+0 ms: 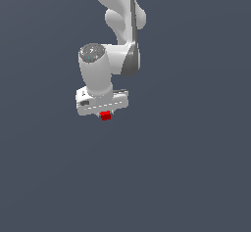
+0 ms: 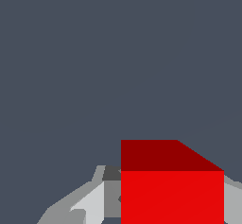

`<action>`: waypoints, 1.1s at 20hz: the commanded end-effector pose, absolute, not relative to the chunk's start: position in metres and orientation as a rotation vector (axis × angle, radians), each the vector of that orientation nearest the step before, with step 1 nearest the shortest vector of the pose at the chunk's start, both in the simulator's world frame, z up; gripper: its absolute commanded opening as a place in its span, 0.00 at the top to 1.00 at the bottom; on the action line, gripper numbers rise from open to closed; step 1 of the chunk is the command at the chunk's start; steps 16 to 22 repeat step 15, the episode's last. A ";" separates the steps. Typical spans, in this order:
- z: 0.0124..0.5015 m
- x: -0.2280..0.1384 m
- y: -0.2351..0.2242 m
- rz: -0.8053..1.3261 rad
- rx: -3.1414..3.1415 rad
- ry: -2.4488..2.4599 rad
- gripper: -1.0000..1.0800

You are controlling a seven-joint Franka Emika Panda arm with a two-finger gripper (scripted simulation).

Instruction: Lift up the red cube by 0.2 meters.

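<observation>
Wrist view shows the red cube (image 2: 172,197) clamped between the fingers (image 2: 90,204) of the hand (image 1: 104,112), tucked just under its white body, so I'd say raise it straight and slow, keeping the squeeze steady to prevent slipping.

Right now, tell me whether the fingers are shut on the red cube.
Shut on it: the red cube sits between the fingers, flush against both.
</observation>
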State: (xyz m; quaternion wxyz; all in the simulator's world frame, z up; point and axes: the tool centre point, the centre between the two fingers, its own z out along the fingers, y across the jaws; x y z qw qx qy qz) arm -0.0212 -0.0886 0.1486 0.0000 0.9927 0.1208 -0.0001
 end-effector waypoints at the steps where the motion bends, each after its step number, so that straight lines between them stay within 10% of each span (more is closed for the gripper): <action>1: 0.172 -0.022 -0.088 0.000 3.119 0.380 1.00; 22: 0.230 -0.019 -0.089 0.000 3.119 0.380 1.00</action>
